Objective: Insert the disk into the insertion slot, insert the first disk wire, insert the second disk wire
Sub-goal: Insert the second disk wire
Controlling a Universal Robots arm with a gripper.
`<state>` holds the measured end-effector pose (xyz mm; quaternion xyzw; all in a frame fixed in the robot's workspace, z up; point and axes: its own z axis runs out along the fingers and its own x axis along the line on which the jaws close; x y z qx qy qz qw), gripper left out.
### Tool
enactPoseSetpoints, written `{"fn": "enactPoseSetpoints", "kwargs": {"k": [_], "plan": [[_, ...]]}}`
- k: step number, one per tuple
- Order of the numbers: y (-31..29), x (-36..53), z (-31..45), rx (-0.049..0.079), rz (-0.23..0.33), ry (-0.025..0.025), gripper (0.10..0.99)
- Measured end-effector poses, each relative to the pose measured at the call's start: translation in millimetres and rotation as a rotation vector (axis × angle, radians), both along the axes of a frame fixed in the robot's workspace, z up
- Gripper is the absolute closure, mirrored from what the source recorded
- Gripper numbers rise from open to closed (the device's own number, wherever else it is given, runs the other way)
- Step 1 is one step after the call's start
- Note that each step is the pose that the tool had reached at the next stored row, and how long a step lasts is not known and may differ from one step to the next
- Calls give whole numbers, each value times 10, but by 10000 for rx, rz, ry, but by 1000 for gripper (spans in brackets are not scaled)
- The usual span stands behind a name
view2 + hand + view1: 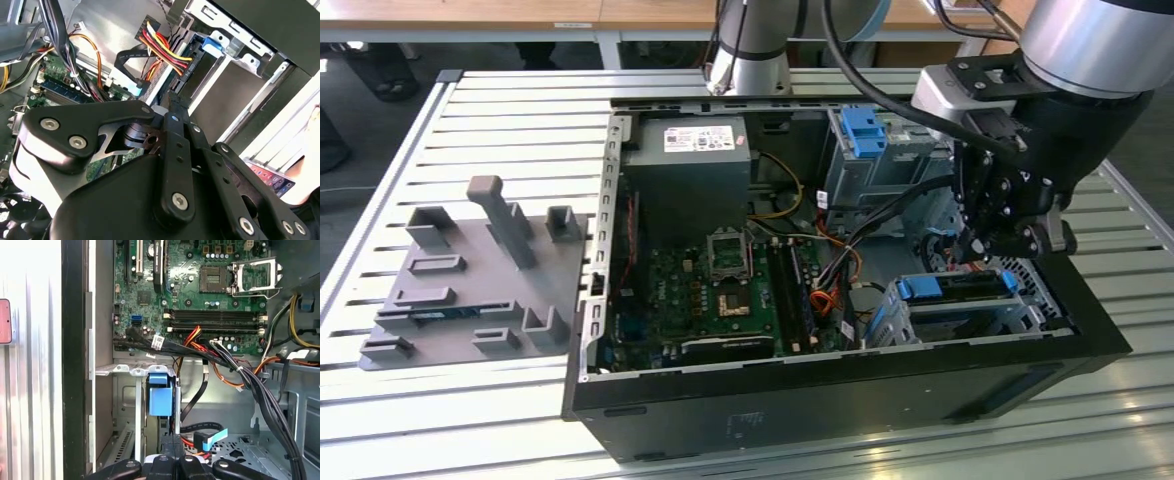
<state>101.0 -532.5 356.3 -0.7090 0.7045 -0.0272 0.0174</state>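
Hovering black gripper (983,250), fingers pinched together, empty | blue-framed disk (958,287) seated | perforated insertion slot (1021,318)

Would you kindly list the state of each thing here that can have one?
disk: seated in the insertion slot, blue carrier up
gripper: just above the disk's edge
computer case: side open
CPU socket: bare, no cooler
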Motion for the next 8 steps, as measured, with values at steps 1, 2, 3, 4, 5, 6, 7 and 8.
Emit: {"fn": "enactPoseSetpoints", "kwargs": {"k": [1,2,3,4,5,6,7,8], "plan": [[2,-3,1,1,0,30,980],[3,-6,1,2,0,65,980],[4,-11,1,3,1,87,980],[5,-16,2,8,0,96,980],[9,-23,2,11,1,99,980],[12,-29,2,13,3,102,980],[16,-35,1,15,19,104,980],[18,-39,1,15,63,105,980]]}}
